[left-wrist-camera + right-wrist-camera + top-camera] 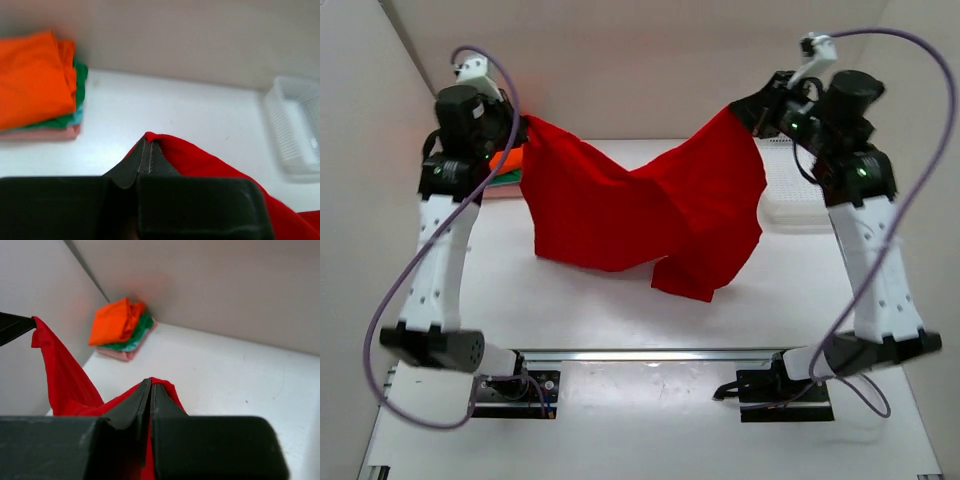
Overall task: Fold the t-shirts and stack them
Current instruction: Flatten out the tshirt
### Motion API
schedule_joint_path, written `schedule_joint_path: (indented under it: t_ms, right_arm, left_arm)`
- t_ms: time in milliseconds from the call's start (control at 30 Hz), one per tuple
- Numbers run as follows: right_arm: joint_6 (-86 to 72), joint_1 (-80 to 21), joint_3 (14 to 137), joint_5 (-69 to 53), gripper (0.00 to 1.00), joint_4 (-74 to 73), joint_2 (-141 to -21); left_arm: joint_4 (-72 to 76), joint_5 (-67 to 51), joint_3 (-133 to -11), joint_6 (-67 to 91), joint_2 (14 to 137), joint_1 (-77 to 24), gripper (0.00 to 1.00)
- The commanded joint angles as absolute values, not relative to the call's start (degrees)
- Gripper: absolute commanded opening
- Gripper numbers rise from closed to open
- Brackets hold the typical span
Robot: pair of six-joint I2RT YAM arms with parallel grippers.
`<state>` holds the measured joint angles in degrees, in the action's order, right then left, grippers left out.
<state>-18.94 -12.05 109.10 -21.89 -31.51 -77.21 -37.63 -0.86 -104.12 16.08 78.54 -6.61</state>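
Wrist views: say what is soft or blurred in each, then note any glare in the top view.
Left wrist view: left fingers and red t-shirt up close are soft, the basket hazy. Right wrist view: right fingers blurred, folded stack soft. Top view: bright glare along the rail.

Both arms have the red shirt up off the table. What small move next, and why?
Probably draw the arms slightly further apart. The left gripper and right gripper are each shut on an upper edge of the red shirt, yet it sags deeply between them and hangs in crumpled folds toward the table. A taut top edge should lay flat more easily.
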Motion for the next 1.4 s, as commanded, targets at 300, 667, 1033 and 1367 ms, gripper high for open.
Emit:
schedule_joint_path:
  t_ms: [300,667,1033,1367]
  right_arm:
    - [-13.01,-5.46,133.39,-21.53,0.00,-33.92,-106.15]
    - [-15.57,-0.18,126.13,-23.13,0.00,-25.74,-91.06]
    - [-14.94,-1.05,121.28,-19.95,0.00,-25.31,-75.95]
    - [-17.75,-0.44,122.43,-25.39,0.00,-23.12,-78.21]
  left_arm:
    - [-42.53,-5.17,-128.08,12.39,104.14,-2.47,0.00]
    - [-34.45,-5.19,-123.76,12.57,89.22,-1.84,0.00]
    - [-33.58,-2.46,-117.78,13.44,77.44,-2.64,0.00]
    - [-32.87,-2.55,-117.24,13.45,79.97,-1.94,0.00]
